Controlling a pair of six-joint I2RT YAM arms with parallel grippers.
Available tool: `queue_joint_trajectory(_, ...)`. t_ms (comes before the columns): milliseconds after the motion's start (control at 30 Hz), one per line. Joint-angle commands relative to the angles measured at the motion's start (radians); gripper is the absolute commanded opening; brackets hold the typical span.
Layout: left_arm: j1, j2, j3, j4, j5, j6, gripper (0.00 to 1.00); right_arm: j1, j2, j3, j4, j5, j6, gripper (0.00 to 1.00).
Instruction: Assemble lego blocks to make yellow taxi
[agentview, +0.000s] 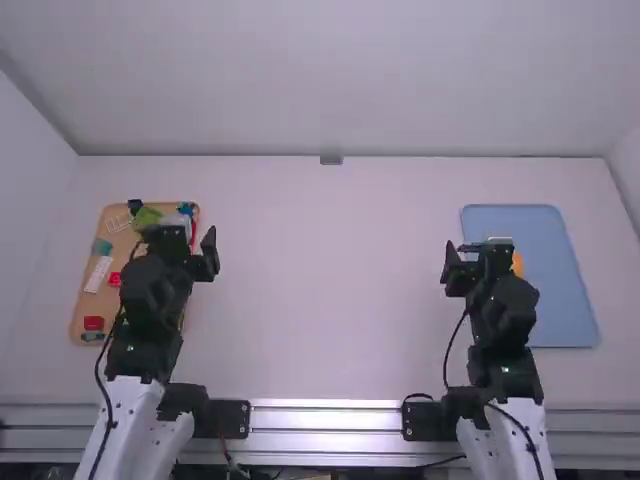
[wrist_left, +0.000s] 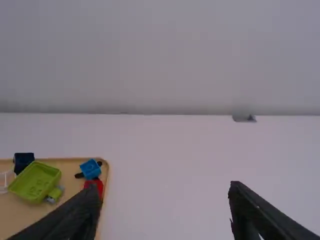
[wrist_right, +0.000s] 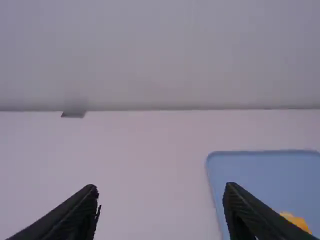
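Lego blocks (wrist_left: 35, 182) on tan tray (wrist_left: 20, 220), apart from spread left claw (agentview: 189, 242); right claw (agentview: 473, 252) also spread.

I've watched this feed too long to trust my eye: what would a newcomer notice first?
Likely the big blue tray at right, with a yellow-orange piece on it. Then the tan tray at far left, scattered with colourful pieces, the lime-green piece standing out. The left gripper and right gripper hang open by these trays.
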Motion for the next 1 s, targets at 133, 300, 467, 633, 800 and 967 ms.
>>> queue_joint_trajectory(133,0.002,-0.147,-0.147,0.002,0.011,0.021,0.52,0.001,-0.147,-0.152,0.002,0.010,0.011,0.51)
queue_joint_trajectory(300,0.002,-0.260,-0.260,0.002,0.011,0.021,0.40,0.001,-0.258,-0.263,0.002,0.010,0.011,0.40)
queue_joint_trajectory(467,0.002,-0.367,-0.367,0.002,0.011,0.021,0.30,0.001,-0.362,-0.367,0.002,0.010,0.011,0.30)
queue_joint_trajectory(633,0.002,-0.445,-0.445,0.002,0.011,0.021,0.22,0.001,-0.437,-0.379,0.002,0.010,0.011,0.22)
queue_joint_trajectory(800,0.002,-0.523,-0.479,0.002,0.011,0.021,0.14,0.001,-0.513,-0.379,0.002,0.010,0.011,0.14)
queue_joint_trajectory(967,0.002,-0.591,-0.479,0.002,0.011,0.021,0.07,0.001,-0.528,-0.379,0.002,0.010,0.011,0.08)
